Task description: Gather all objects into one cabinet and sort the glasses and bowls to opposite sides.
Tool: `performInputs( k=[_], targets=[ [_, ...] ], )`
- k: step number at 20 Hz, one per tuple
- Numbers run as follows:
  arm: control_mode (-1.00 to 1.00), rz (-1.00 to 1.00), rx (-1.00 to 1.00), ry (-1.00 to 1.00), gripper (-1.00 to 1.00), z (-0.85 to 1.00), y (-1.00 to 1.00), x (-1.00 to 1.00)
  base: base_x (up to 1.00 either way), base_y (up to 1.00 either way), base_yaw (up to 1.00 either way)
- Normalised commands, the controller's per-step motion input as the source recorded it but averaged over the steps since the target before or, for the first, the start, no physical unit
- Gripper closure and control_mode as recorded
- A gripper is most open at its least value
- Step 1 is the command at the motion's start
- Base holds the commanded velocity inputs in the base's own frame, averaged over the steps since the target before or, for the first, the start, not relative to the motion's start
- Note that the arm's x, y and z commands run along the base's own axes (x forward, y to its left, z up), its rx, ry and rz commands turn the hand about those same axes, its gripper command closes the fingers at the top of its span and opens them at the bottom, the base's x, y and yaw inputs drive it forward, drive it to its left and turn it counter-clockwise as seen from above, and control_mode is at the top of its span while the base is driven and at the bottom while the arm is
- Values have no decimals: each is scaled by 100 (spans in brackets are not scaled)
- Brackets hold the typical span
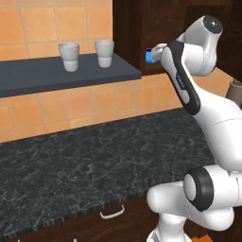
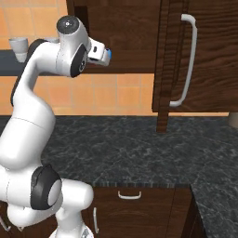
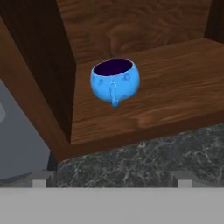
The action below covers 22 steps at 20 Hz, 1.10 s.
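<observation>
Over on the left, two pale tumblers (image 1: 69, 56) (image 1: 104, 53) stand upright and a little apart on the dark-grey slab shelf (image 1: 56, 73), well above the black marbled tabletop (image 1: 94, 156). Moving right, the white arm (image 1: 189, 90) reaches up towards the dark wooden cabinet (image 1: 130, 28), and just past its wrist a sliver of bright blue shows at the cabinet's open front. The hand view has it clearly: a blue cup (image 3: 115, 81) with a dark navy inside and a small handle facing the camera, sitting upright on the cabinet floor (image 3: 175, 87), near the left wall. The fingers (image 3: 111, 179) are spread wide, holding nothing, short of the cup. Farther right, a long pale handle (image 2: 186, 60) runs down a door.
</observation>
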Motion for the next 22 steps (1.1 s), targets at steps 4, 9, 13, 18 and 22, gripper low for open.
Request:
performInputs(
  k=[4, 9, 13, 18, 22],
  targets=[
    [-100, 0, 0, -6, -100, 4, 0, 21, 0, 0, 0],
    [-100, 0, 0, 6, -100, 0, 0, 15, 0, 0, 0],
    [-100, 0, 0, 0, -100, 0, 0, 27, 0, 0, 0],
    [-100, 0, 0, 0, -100, 0, 0, 41, 0, 0, 0],
    [-100, 0, 0, 0, -100, 0, 0, 36, 0, 0, 0]
  ],
)
